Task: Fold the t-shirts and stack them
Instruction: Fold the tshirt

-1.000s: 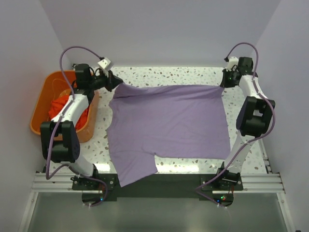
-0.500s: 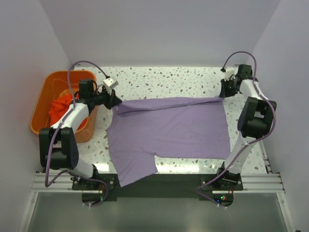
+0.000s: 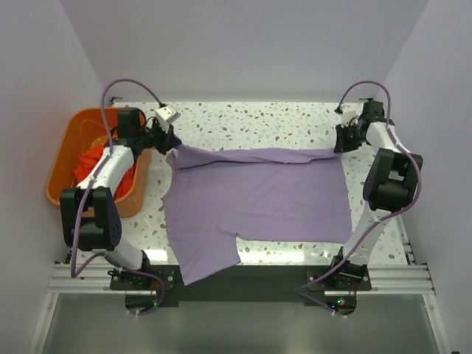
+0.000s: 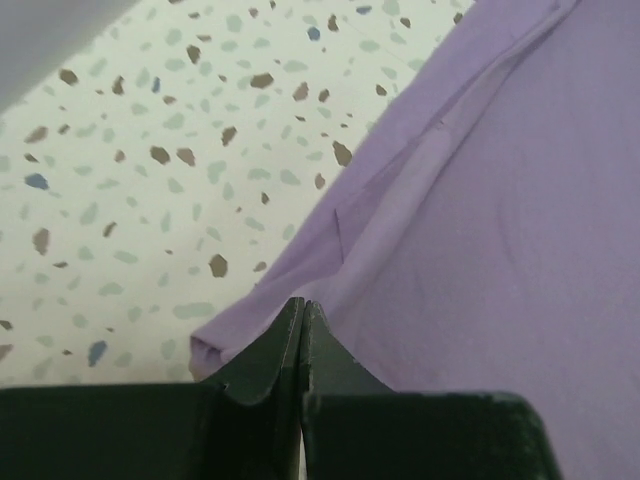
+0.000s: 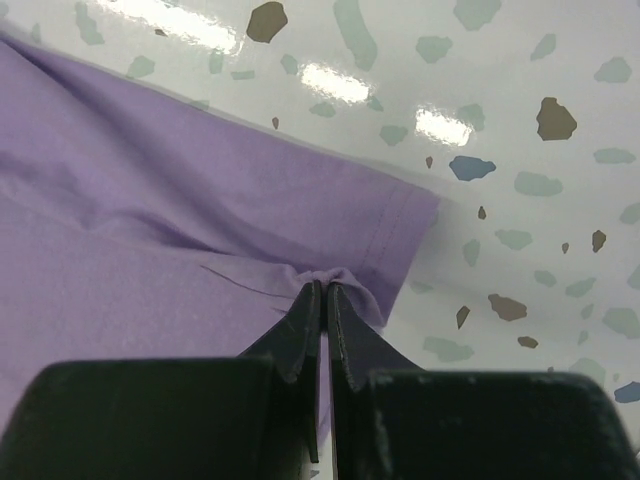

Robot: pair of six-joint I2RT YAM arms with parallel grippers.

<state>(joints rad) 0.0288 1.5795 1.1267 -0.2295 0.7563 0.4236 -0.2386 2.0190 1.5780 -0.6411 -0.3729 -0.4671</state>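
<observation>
The lavender-purple t-shirt (image 3: 258, 199) lies spread on the speckled table, its near part hanging over the front edge. My left gripper (image 3: 171, 144) is shut on the shirt's far left corner (image 4: 300, 300). My right gripper (image 3: 339, 144) is shut on the far right corner (image 5: 325, 283), the cloth bunched between its fingers. The far edge is stretched between them with a narrow strip folded over. The orange-red t-shirt (image 3: 96, 164) lies crumpled in the basket at the left.
The orange plastic basket (image 3: 65, 155) stands at the table's left edge, beside my left arm. Bare speckled table (image 3: 251, 122) lies beyond the shirt's far edge. White walls close in the back and sides.
Both grippers dipped toward the near side with the far edge, then the left one moved back a little. The far edge now lies farther back at its left end than half a second ago, with a folded strip along it.
</observation>
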